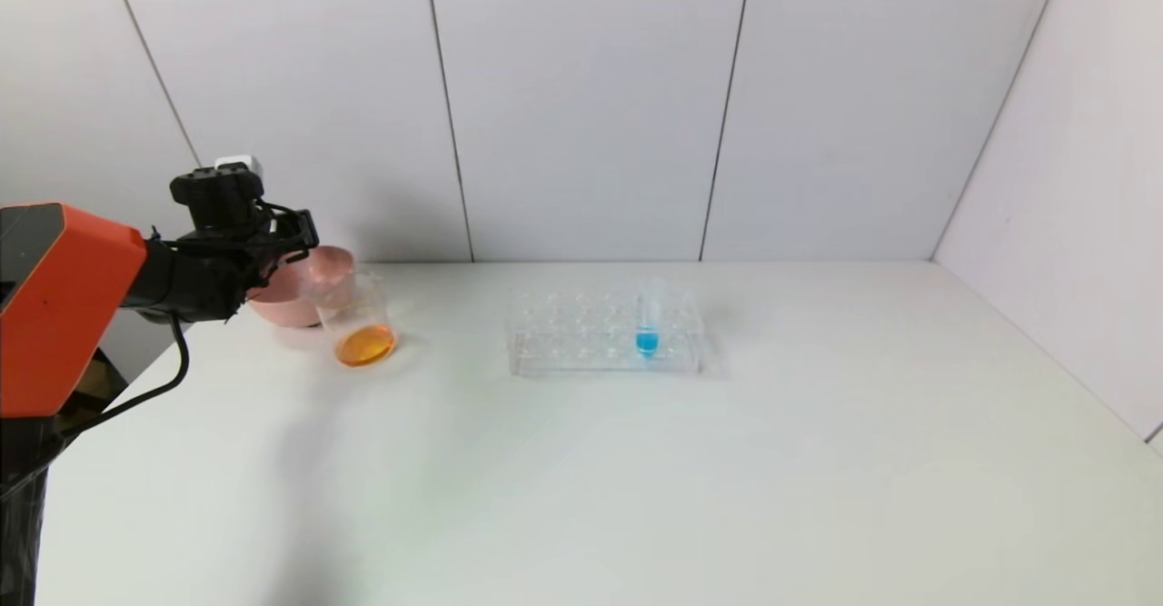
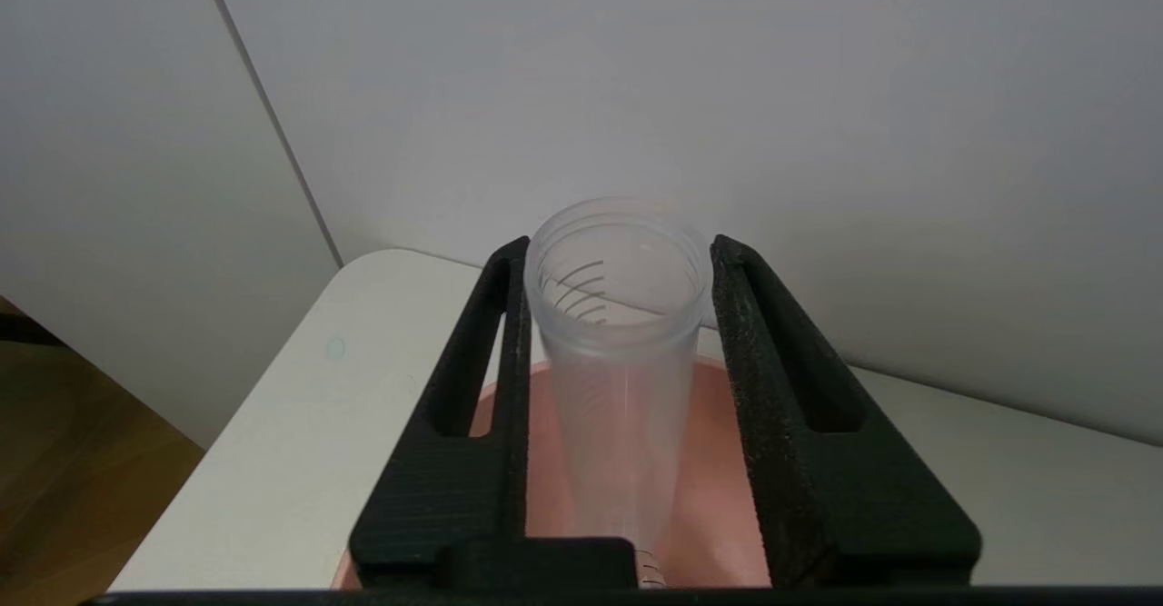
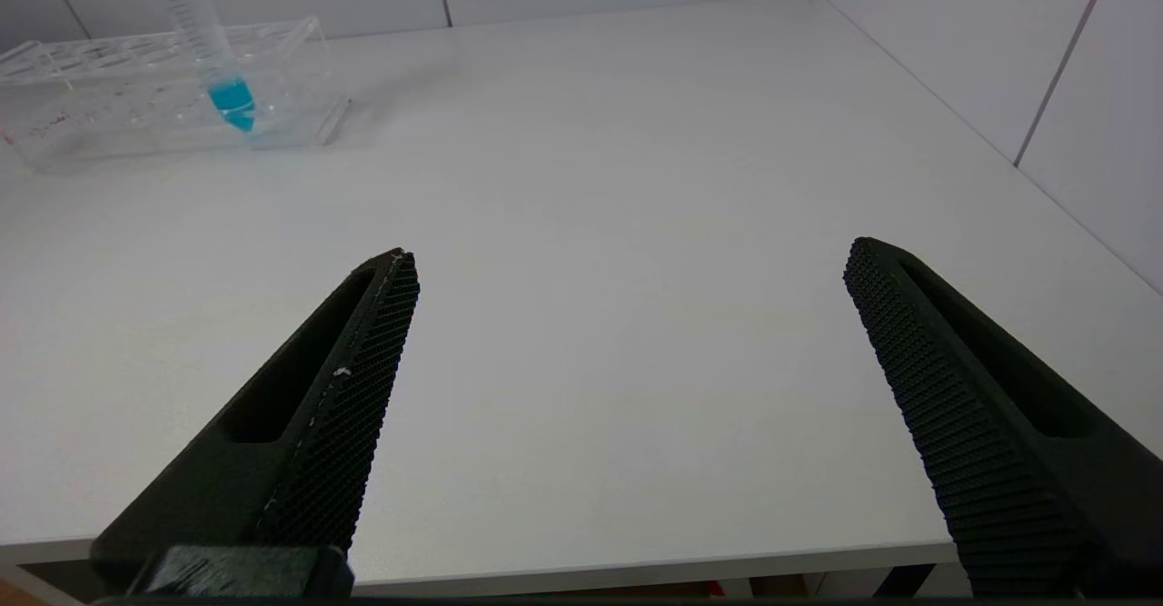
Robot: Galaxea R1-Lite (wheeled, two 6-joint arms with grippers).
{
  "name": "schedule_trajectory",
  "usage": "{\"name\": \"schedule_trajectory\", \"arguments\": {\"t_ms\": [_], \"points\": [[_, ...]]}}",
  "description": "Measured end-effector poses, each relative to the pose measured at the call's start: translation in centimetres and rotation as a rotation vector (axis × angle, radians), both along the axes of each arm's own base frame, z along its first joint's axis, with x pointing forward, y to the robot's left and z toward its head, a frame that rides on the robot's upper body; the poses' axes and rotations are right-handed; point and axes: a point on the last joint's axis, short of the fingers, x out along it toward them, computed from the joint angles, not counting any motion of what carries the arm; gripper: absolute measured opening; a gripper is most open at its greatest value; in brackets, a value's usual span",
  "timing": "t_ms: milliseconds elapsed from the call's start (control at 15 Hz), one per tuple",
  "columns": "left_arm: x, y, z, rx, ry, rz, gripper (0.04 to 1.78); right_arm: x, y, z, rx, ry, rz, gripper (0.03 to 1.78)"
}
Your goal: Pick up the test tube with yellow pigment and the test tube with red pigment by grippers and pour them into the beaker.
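My left gripper [image 1: 295, 233] is at the far left of the table, above the pink bowl [image 1: 282, 308] and beside the beaker [image 1: 359, 320]. The beaker holds orange liquid at its bottom. In the left wrist view my left gripper [image 2: 618, 252] is opening around a clear test tube [image 2: 618, 388] that looks empty, with the pink bowl [image 2: 727, 497] beneath it. I cannot tell whether it was the yellow or the red tube. No tube with yellow or red liquid shows. My right gripper [image 3: 627, 256] is open and empty over the table's front edge, out of the head view.
A clear tube rack [image 1: 581, 352] stands mid-table with one blue-liquid tube [image 1: 647, 320] upright in it. The rack [image 3: 91, 106] and the blue tube [image 3: 223, 70] also show in the right wrist view. White walls close the back and right sides.
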Motion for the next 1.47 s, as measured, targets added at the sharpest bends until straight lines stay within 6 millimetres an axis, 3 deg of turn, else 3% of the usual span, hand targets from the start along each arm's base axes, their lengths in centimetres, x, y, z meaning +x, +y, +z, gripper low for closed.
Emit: {"name": "schedule_trajectory", "arguments": {"t_ms": [333,533,800,1000,1267,1467], "points": [[-0.8,-0.1,0.6,0.016,0.009,-0.002,1.53,0.0,0.0,0.0,0.0,0.0,0.0,1.71],[-2.6,-0.9,1.7,0.016,0.022,-0.014,1.75,0.0,0.0,0.0,0.0,0.0,0.0,1.71],[-6.9,-2.9,4.4,0.017,0.029,-0.058,1.78,0.0,0.0,0.0,0.0,0.0,0.0,1.71],[-11.2,-4.9,5.6,0.023,0.023,-0.16,1.78,0.0,0.0,0.0,0.0,0.0,0.0,1.71],[-18.2,-9.4,7.2,0.066,-0.067,-0.327,1.78,0.0,0.0,0.0,0.0,0.0,0.0,1.71],[-24.4,-10.8,9.1,0.112,-0.127,-0.401,1.78,0.0,0.0,0.0,0.0,0.0,0.0,1.71]]}}
